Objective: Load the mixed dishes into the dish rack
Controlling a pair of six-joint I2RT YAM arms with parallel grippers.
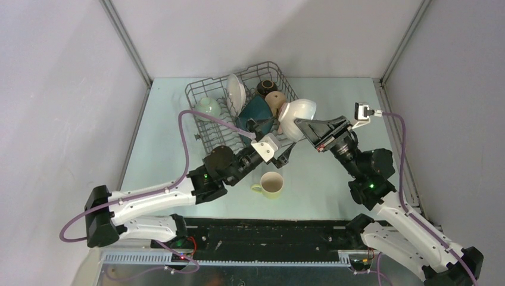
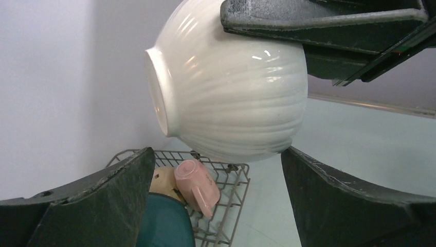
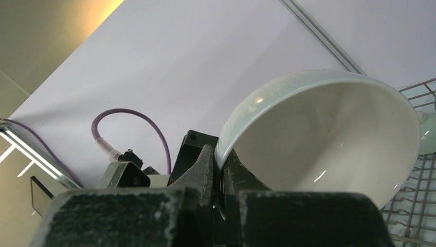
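Observation:
My right gripper [image 1: 305, 127] is shut on the rim of a white ribbed bowl [image 1: 296, 115] and holds it tilted above the dish rack's [image 1: 198, 89] right edge. In the right wrist view the fingers [image 3: 205, 170] pinch the bowl's wall [image 3: 329, 134]. My left gripper [image 1: 273, 138] is open and empty just below the bowl; in the left wrist view [image 2: 216, 154] the bowl [image 2: 231, 87] hangs above its spread fingers. The rack holds a white plate [image 1: 236, 94], pale green bowl [image 1: 208, 107], teal plate [image 1: 256, 112], brown bowl [image 1: 266, 87], tan mug [image 1: 275, 100] and pink mug [image 2: 195, 185].
A yellow mug [image 1: 272, 185] stands upright on the table in front of the rack, near the left arm's wrist. Grey walls close in the table on three sides. Purple cables loop from both arms.

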